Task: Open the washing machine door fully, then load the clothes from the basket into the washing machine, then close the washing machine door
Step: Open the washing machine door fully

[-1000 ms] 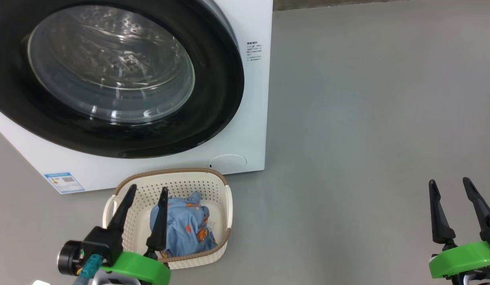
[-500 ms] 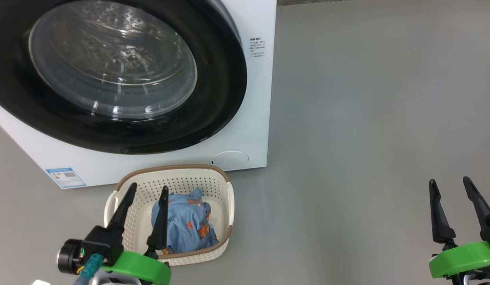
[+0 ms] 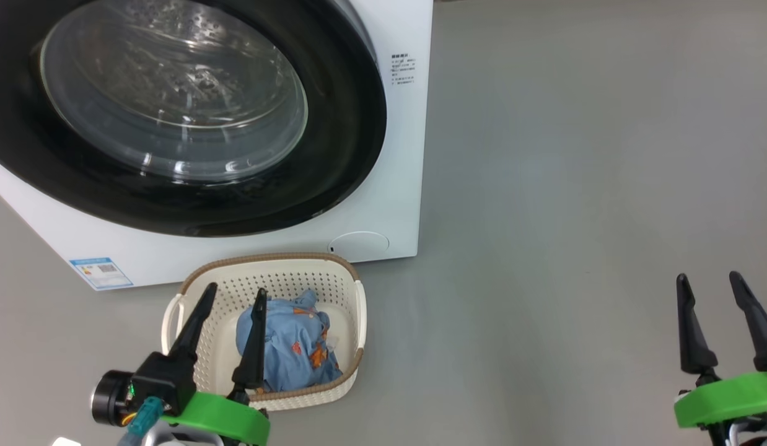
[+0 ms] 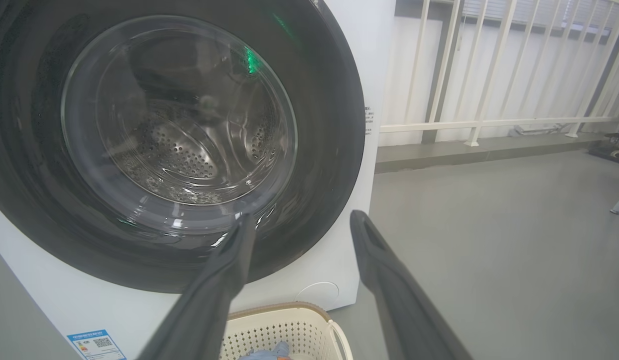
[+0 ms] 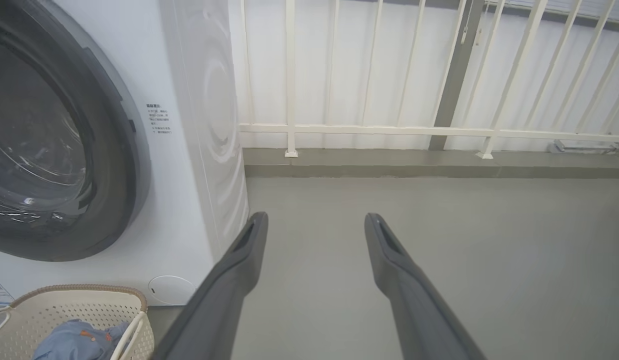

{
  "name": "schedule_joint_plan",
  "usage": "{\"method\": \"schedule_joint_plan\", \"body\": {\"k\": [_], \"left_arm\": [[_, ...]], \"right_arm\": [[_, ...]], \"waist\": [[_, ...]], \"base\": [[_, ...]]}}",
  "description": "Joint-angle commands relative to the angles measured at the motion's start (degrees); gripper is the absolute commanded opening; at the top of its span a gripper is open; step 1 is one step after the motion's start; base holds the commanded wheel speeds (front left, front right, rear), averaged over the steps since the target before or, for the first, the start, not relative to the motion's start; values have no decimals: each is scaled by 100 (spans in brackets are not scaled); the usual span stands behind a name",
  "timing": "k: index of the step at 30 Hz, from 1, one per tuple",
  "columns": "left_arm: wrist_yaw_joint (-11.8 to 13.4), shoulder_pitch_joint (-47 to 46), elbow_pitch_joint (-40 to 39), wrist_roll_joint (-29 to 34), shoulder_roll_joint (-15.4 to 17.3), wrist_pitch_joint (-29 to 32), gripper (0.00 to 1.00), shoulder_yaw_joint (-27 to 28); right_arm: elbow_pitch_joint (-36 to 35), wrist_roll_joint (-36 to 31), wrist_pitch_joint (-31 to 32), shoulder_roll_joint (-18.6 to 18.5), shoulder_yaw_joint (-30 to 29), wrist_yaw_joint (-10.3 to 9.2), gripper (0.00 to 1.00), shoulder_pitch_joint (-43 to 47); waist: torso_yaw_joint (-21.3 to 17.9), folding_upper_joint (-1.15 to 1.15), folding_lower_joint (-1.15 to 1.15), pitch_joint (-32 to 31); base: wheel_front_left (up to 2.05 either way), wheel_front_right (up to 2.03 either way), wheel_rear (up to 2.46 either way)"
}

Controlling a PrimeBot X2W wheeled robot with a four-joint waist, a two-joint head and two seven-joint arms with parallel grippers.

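One big white washer point(image 3: 396, 155) fills the upper left of the head view, standing on the grey floor point(image 3: 575, 186). Its door point(image 3: 340, 155) is shut, black rim flush to the front, with the steel drum showing through the glass bowl. There's a blue label point(image 3: 100, 272) down at the washer's lower left corner. Behind, in the wrist views, a white railing point(image 5: 389, 130) runs along the wall. Now the basket point(image 3: 272, 261): it's on the floor just in front of the washer, below the door and close to the front panel, though I can't tell if it touches. The clothes point(image 3: 290, 347) lie bundled inside it, towards the right half, blue with orange figures. The left gripper point(image 3: 235, 288) hangs low at the left, fingers spread wide and holding nothing, crossing the basket's left side in the head view and aimed at the door. The right gripper point(image 3: 709, 276) is well off to the right over the floor, fingers just as wide, nothing between them
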Motion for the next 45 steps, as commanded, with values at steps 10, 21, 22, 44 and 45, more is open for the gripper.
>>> {"method": "schedule_joint_plan", "body": {"k": [10,21,22,44,45], "left_arm": [[26,-348,-317,43,76,-38,100,125],[68,-640,-379,24,76,-38,100,-4],[72,-670,-387,23,76,-38,100,-22],[257,-1208,-476,-124,76,-38,100,-602],[266,-1231,-483,-138,76,-38,100,-631]], "right_arm": [[-96,1878,154,74,-196,31,100,-699],[672,4840,1087,182,-542,31,0,-2070],[801,5099,1224,195,-576,31,0,-2223],[4504,7557,4248,222,-725,31,0,-6021],[4573,7534,4307,226,-680,31,0,-6154]], "waist": [[60,0,0,302],[257,0,0,741],[283,0,0,784],[1002,0,0,1577],[1036,0,0,1610]], "base": [[0,0,0],[0,0,0],[0,0,0],[0,0,0],[0,0,0]]}}
